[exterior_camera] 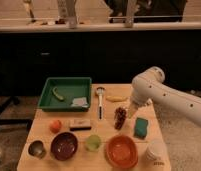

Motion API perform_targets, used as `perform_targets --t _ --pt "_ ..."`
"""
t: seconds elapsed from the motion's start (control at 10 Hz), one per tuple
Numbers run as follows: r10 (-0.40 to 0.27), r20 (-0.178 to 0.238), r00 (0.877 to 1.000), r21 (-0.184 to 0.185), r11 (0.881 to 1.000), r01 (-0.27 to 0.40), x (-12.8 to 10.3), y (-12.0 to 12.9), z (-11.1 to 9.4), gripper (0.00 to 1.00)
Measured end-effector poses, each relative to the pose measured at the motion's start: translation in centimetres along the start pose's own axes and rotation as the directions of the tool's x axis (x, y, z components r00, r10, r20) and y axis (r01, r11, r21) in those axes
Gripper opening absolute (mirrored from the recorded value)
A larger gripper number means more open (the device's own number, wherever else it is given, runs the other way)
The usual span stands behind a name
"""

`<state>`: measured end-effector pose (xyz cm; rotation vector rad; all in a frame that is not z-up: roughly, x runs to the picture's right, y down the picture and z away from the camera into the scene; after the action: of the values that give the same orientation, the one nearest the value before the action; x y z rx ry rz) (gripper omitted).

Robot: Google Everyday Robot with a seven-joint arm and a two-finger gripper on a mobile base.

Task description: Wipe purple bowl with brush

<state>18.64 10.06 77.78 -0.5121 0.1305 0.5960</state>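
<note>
My gripper (127, 109) hovers released over the table (44, 131). The brush (100, 104) lies nearby toward the tray (64, 107), handle running far-to-near edge.

Dim warm light, gripper (125, 111) pale above table (41, 131)

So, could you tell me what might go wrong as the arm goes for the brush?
1. The gripper hangs over a dark red fruit cluster, near the brush; a low sideways move could knock the cluster or the banana.
2. The brush lies flat and slim on the table, so the grasp may slip or push it.
3. The purple bowl sits between a metal cup and a green cup; wiping might bump them.
</note>
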Motion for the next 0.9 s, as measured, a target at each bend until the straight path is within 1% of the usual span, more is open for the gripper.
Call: perform_targets --t 0.1,0.3,0.5,0.7,0.8,0.9 --pt "-0.008 0.003 1.000 -0.008 1.000 0.008 -0.7 0.3 0.2 0.80" --pt "-0.002 -0.003 1.000 -0.007 1.000 0.002 -0.2 0.2 0.2 0.80" --pt "-0.006 0.000 1.000 -0.010 1.000 0.006 -0.6 0.3 0.2 0.80" --pt "-0.002 0.000 1.000 -0.007 1.000 0.002 -0.3 0.1 0.2 0.80" --pt "0.001 0.005 1.000 -0.004 1.000 -0.001 -0.6 0.2 0.2 0.80" --pt "0.048 0.034 0.998 0.004 0.999 -0.048 -1.3 0.1 0.4 0.80"
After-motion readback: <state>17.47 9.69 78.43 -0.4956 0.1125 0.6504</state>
